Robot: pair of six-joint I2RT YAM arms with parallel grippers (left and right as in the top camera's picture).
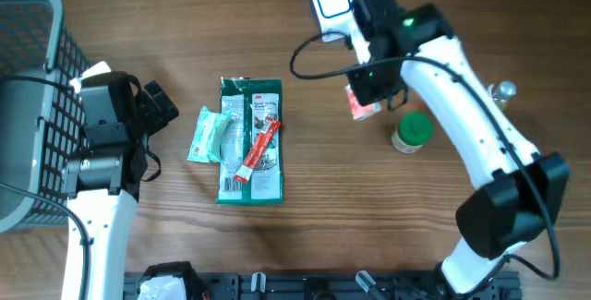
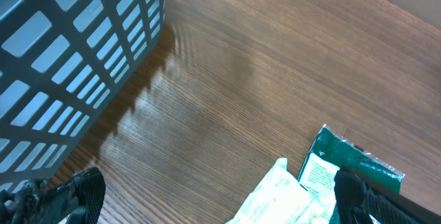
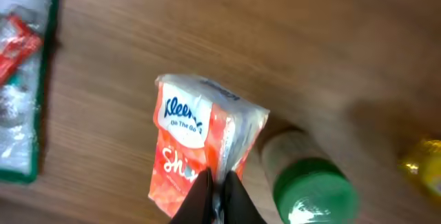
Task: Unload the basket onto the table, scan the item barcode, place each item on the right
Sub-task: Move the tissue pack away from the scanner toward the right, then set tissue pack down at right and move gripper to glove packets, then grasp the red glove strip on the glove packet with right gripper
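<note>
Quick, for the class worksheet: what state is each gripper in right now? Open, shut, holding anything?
Left gripper: open, holding nothing.
Right gripper: shut on the Kleenex tissue pack.

Far left: grey plastic mesh basket. Centre: red stick sachet atop green foil packet, pale wipes pouch against its left side. Right of these: orange tissue pack, green-lidded jar just beside it.

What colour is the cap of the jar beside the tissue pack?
The cap is green, clearest in the right wrist view.
</note>
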